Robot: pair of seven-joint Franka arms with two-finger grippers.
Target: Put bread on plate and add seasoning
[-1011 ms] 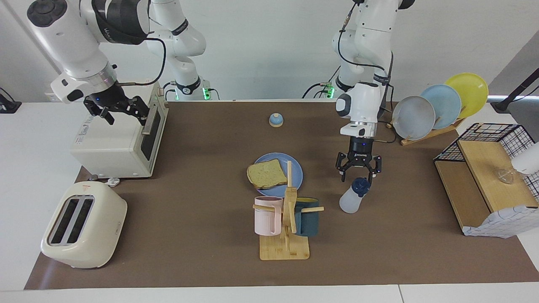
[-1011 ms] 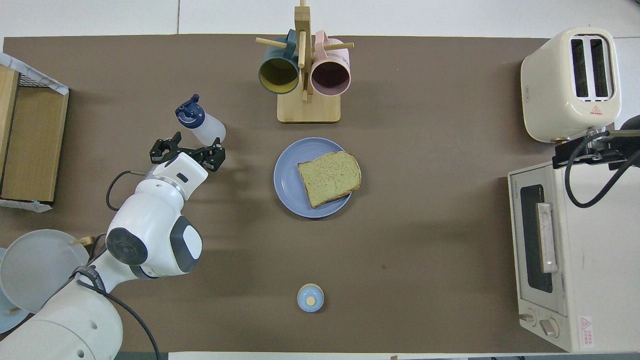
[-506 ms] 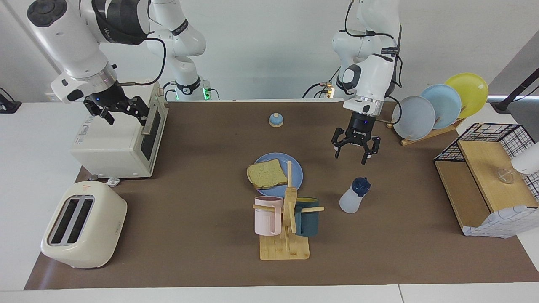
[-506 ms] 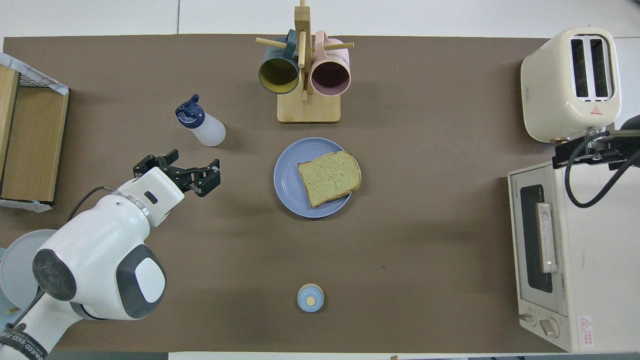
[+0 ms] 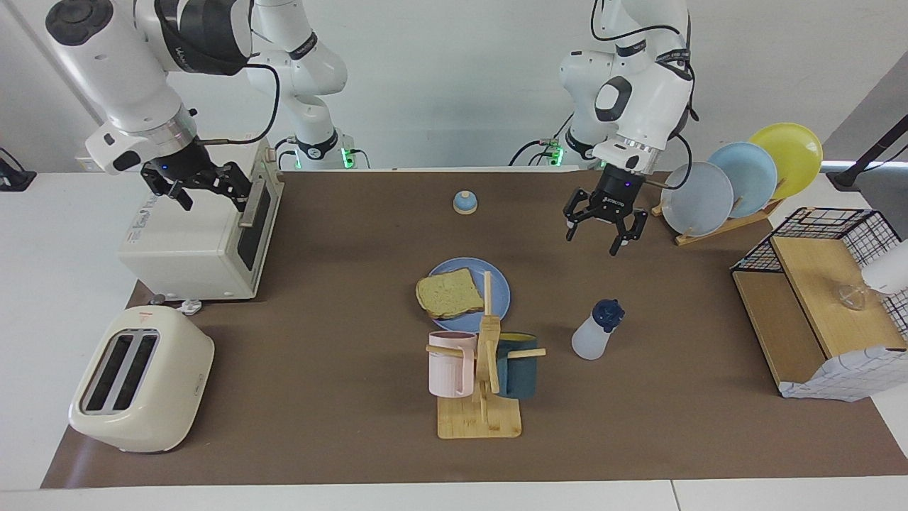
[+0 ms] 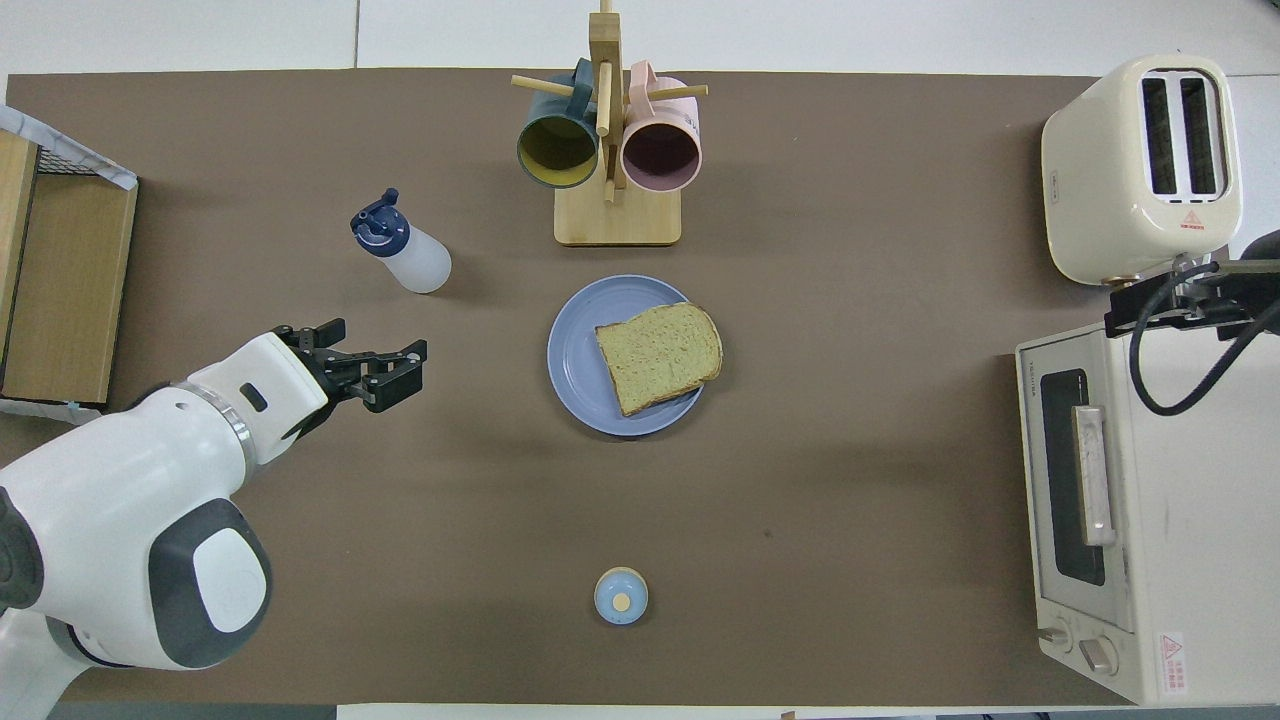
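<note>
The bread [image 5: 448,293] lies on the blue plate [image 5: 500,287] at the table's middle; both also show in the overhead view, the bread [image 6: 660,355] toward one edge of the plate [image 6: 575,360]. The seasoning bottle [image 5: 594,330] with its navy cap stands on the table beside the plate, toward the left arm's end [image 6: 405,250]. My left gripper [image 5: 603,238] is open and empty, raised over bare table between the bottle and the robots [image 6: 375,360]. My right gripper [image 5: 206,188] waits open over the toaster oven, only partly seen in the overhead view [image 6: 1165,300].
A wooden mug rack [image 5: 482,369] with a pink and a dark teal mug stands just farther than the plate. A small blue bell [image 5: 464,203] sits near the robots. Toaster [image 5: 142,380] and toaster oven [image 5: 198,241] are at the right arm's end; plate rack [image 5: 738,177] and wire basket [image 5: 816,298] at the left arm's.
My left gripper has risen from beside the bottle and drawn back toward the robots, open throughout. The bottle stays standing where it was. The right arm has not moved.
</note>
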